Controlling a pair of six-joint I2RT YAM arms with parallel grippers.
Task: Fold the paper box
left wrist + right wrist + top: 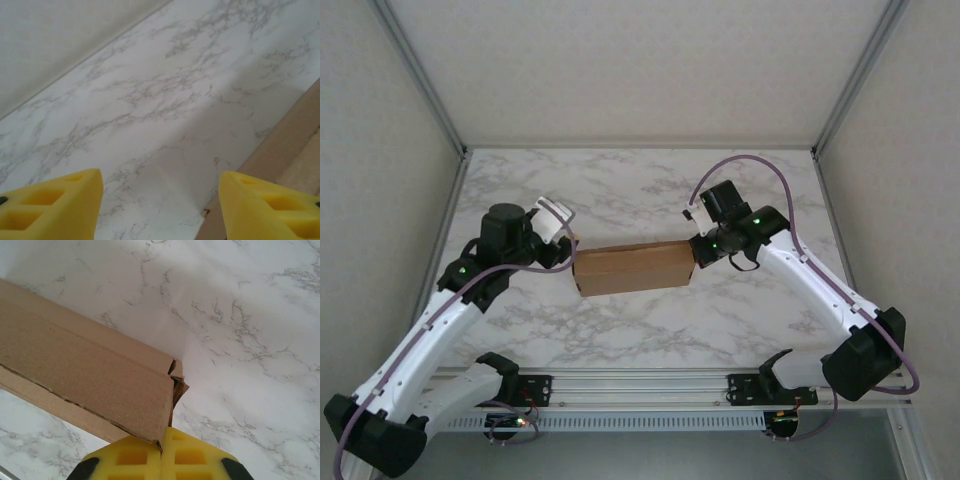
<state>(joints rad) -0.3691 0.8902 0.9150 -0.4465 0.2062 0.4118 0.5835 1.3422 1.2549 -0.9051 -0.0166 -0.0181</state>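
**Marbled table (620, 190) carrying one paper box (632, 268)**

The tabletop is white with grey veining and a dull finish. The box is plain brown cardboard, long and low, and it lies crosswise. It sits about midway between the table's left and right edges, somewhat nearer the front edge than the back. Behind the box, the marbled surface runs on to a pale back wall. At the box's right end the corner flaps look creased and slightly parted. Whether that end rests fully on the surface cannot be told.
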